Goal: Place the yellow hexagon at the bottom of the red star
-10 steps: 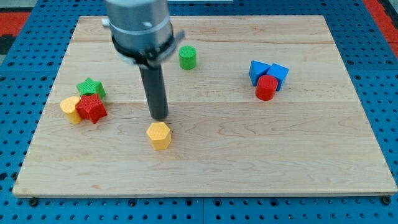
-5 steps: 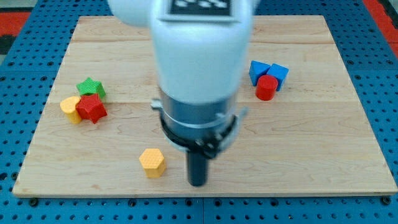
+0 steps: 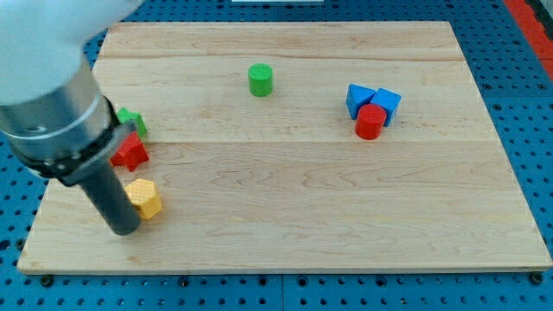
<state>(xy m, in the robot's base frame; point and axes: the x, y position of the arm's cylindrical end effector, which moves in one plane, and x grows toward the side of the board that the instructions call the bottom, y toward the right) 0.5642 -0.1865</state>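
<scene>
You are looking at a wooden board lying on blue pegboard. A green cylinder is sitting alone near the view's top. At the view's right, a red cylinder is touching two blue blocks. A green star is peeking out at the view's left.

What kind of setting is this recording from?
Probably a robotics lab bench: a wooden board on a blue perforated table, small blocks like the yellow hexagon and red star, my tip beside the hexagon.

No text, label, brand, number or sign can be read anywhere: the wooden surface, the coloured blocks and the arm's grey and white housing all show plain, unmarked faces.
</scene>
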